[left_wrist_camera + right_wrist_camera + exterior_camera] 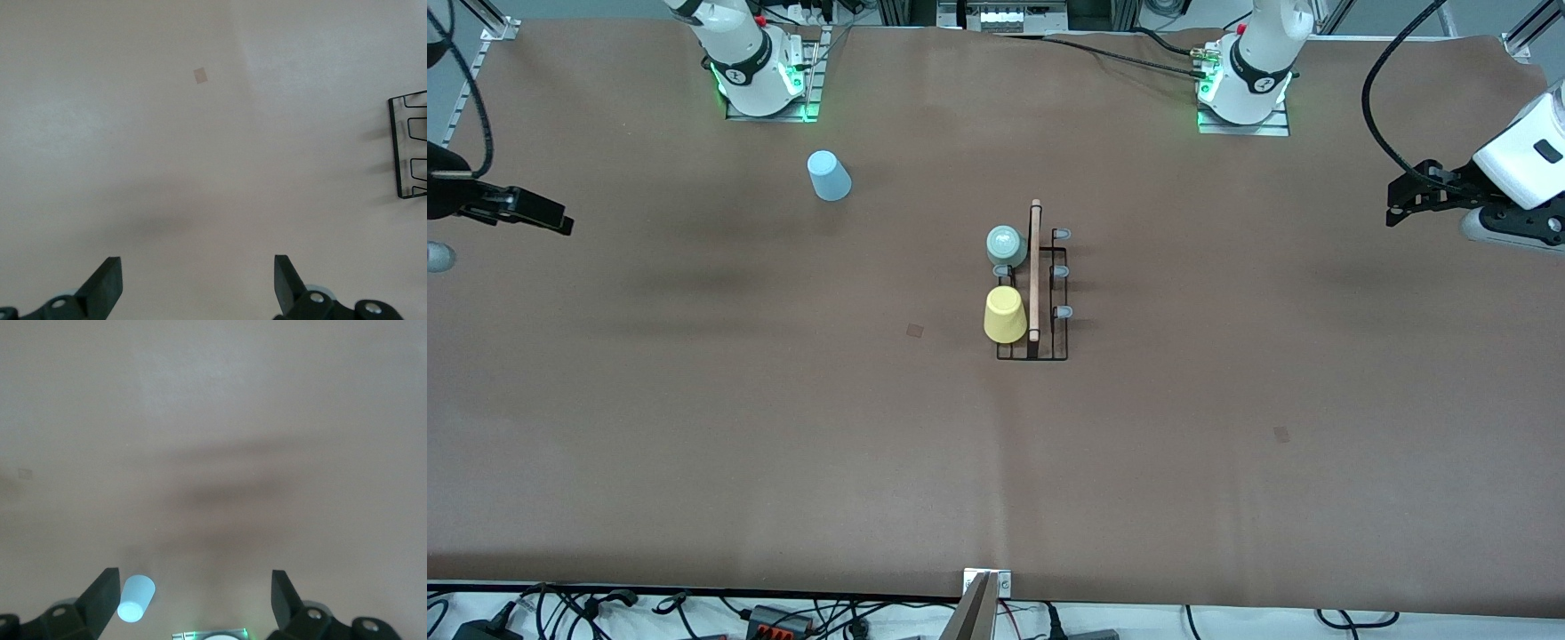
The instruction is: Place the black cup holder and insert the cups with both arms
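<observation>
Now the black cup holder (1034, 293) stands mid-table with the mint cup (1005, 244) and yellow cup (1005, 314) on its prongs. The light blue cup (829, 175) stands upside down near the right arm's base. Both the right gripper (193, 593) and left gripper (197, 283) hang spread and empty over the table's ends. The right one should probably straddle that cup squarely before closing.

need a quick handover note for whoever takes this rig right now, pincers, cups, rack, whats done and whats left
Left pincer: open, empty, up over the left arm's end of the table; that arm waits.
Right pincer: open, empty, up over the right arm's end, with the light blue cup in its wrist view.
Black cup holder: set mid-table.
Done: mint green cup and yellow cup sit upside down on prongs on the holder's right-arm side, the yellow one nearer the front camera.
Left: the light blue cup, upside down on the table near the right arm's base, goes on a free prong.
</observation>
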Motion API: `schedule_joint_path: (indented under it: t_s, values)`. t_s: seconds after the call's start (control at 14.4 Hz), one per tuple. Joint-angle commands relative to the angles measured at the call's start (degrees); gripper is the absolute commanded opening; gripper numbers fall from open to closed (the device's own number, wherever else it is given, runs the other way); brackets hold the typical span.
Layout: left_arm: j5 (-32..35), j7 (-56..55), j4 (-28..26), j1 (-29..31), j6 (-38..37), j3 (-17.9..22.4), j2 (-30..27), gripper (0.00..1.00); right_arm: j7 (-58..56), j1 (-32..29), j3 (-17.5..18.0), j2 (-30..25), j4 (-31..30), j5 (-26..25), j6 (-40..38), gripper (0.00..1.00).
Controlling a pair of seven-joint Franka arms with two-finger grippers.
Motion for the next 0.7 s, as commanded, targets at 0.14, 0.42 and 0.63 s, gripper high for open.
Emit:
schedule_joint_path:
  t_s: [0.14,0.42,0.63]
  values:
    - [-1.42,0.6,1.92,0.05,-1.18,0.1,1.03,1.0,-3.71,3.28,-3.82,-5.32,-6.57,0.4,5.86,1.0]
    - [-1.34,0.6,1.92,0.14,-1.18,0.1,1.03,1.0,-4.7,3.28,-3.73,-4.88,-6.04,-0.04,6.56,1.0]
    - [-1.34,0.6,1.92,0.14,-1.18,0.1,1.03,1.0,-3.64,3.11,-3.73,-4.88,-6.13,0.67,6.21,1.0]
